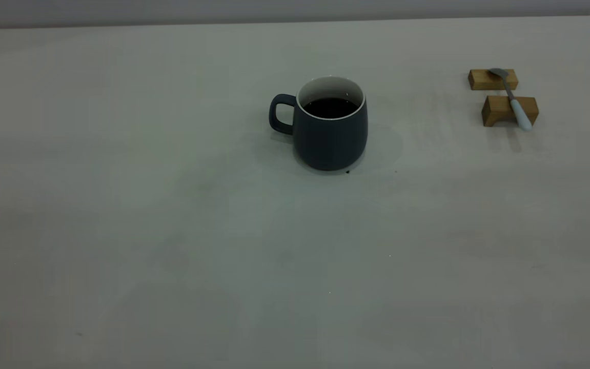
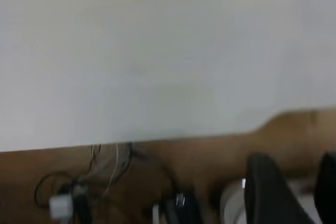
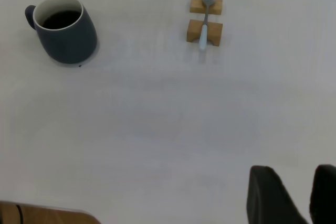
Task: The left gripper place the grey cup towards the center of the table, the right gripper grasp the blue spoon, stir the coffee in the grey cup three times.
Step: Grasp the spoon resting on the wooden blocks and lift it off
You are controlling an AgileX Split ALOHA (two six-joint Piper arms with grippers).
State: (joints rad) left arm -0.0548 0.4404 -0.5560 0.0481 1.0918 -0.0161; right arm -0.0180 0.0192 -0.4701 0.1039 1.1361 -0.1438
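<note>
Lying across two wooden blocks (image 3: pixel 205 19), the blue spoon (image 3: pixel 204 25) — well apart from the right pincer (image 3: pixel 310 198), open, empty.

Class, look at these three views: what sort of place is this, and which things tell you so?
Probably a robot test bench, not a kitchen: a bare white table holds only a cup of coffee and a spoon propped on wooden blocks, with loose cables below its edge.
</note>
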